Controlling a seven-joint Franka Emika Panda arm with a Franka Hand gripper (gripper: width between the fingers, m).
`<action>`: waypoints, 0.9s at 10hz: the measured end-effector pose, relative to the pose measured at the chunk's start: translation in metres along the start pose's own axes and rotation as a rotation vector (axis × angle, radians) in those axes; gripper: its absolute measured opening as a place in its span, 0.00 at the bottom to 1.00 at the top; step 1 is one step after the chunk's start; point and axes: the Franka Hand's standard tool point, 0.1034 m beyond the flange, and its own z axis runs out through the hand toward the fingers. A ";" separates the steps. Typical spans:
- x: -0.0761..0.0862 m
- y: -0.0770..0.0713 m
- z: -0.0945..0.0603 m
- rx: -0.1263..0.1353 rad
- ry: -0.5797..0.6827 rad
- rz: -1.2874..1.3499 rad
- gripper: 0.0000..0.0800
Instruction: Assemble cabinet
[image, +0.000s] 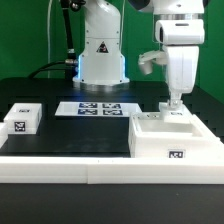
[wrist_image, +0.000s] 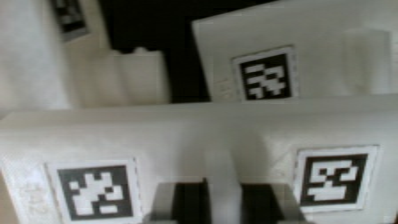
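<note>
The white cabinet box (image: 176, 140) stands at the exterior view's right, with a tag on its front face. My gripper (image: 175, 104) points straight down over the box's back part. In the wrist view my gripper (wrist_image: 233, 196) is shut on the thin raised rib in the middle of a white panel (wrist_image: 214, 150) that carries two tags. A second tagged white panel face (wrist_image: 267, 75) shows beyond it. The small tagged block (image: 22, 118) lies apart at the exterior view's left.
The marker board (image: 96, 108) lies flat in the middle, in front of the white robot base (image: 101, 55). A long white rail (image: 90, 172) edges the table's front. Black tabletop lies between the block and the box.
</note>
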 end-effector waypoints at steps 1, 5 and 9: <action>0.002 0.005 0.000 -0.004 0.003 -0.001 0.09; 0.002 0.007 -0.001 -0.005 0.003 0.000 0.09; 0.002 0.031 -0.001 -0.017 0.012 -0.038 0.09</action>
